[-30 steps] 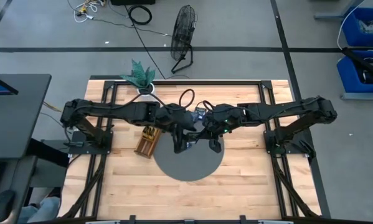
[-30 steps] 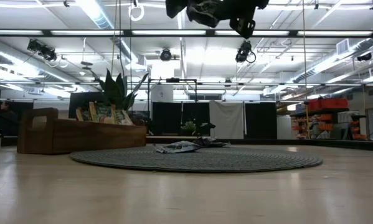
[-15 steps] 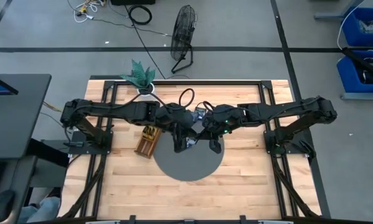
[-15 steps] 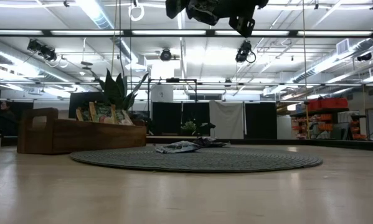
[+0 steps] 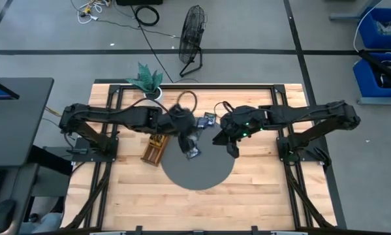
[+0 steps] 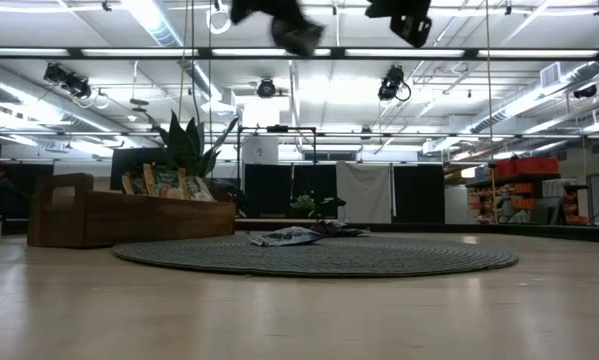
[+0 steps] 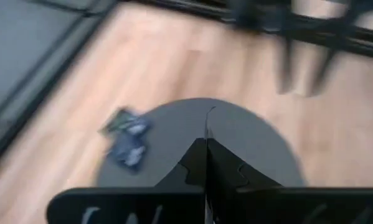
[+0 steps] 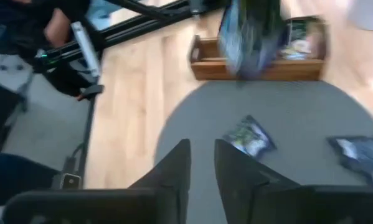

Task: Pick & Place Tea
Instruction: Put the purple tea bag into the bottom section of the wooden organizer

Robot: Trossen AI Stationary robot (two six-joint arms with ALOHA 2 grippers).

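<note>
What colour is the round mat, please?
Dark grey round mat, plain; clearest in the high view.

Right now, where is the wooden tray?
In the high view, the wooden tray lies left of centre, at the round grey mat's left rim, just below the left arm.

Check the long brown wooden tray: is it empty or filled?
Not empty: in the low view, several flat tea sachets stand in the long brown wooden tray, tops above its wall.

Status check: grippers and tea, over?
Left gripper shut on sachet, above mat. Right gripper open, empty, alongside. More sachets on mat. Nothing blocking.
</note>
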